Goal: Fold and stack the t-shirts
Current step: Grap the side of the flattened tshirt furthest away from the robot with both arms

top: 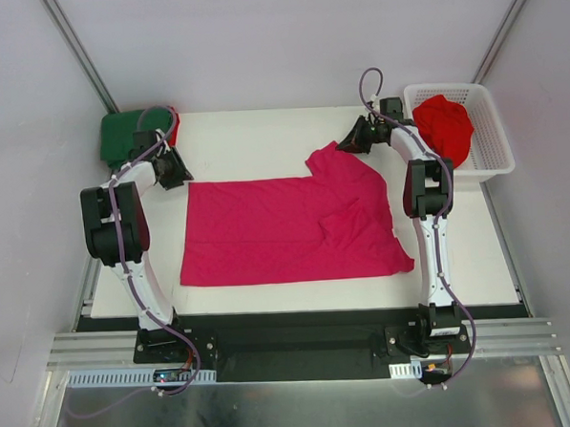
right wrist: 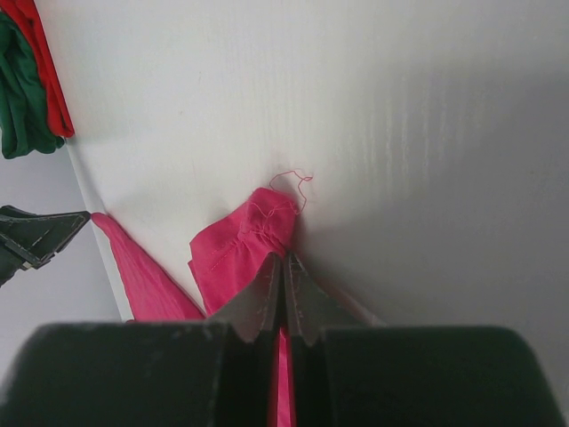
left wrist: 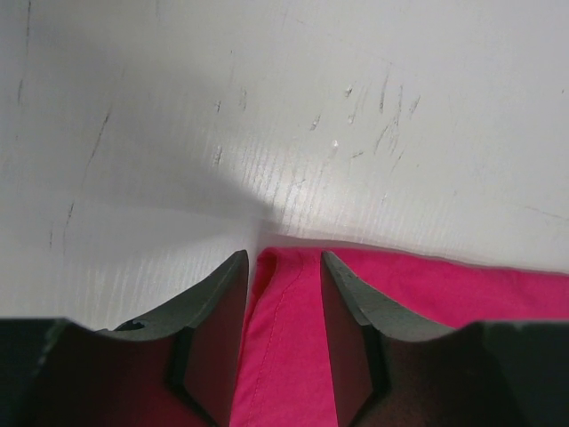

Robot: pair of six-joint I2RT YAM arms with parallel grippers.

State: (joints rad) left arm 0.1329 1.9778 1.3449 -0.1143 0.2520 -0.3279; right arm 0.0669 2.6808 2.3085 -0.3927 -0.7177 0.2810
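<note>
The magenta-pink t-shirt (top: 286, 228) lies spread flat on the table (top: 252, 129), to the left of the white basket (top: 491, 117) and nearer the arm bases than it. Its long axis runs straight toward and away from the basket. The end toward the basket is rumpled and partly doubled over.

The right gripper (right wrist: 283, 262) is clenched on the shirt's far corner at the basket end, where a bunched fold of hemmed cloth sticks out past the closed tips. The left gripper (left wrist: 284, 258) sits at the far corner on the end away from the basket. Its jaws stand apart astride the hemmed edge, with the cloth running up between them, and they are not yet pinching it.

A red t-shirt (top: 443, 129) is heaped inside the basket. A folded dark green t-shirt (top: 128, 136) rests across the table from the basket, beyond the left gripper, with red cloth showing at its edge.

The step in hand looks like taking both far corners for a fold. Each arm is already at its own corner, and the shirt's body lies on the arm-base side of both grippers. The fold would therefore likely carry the far edge back across the short width, parallel to the long axis. It depends on the left jaws first closing on the hem.
</note>
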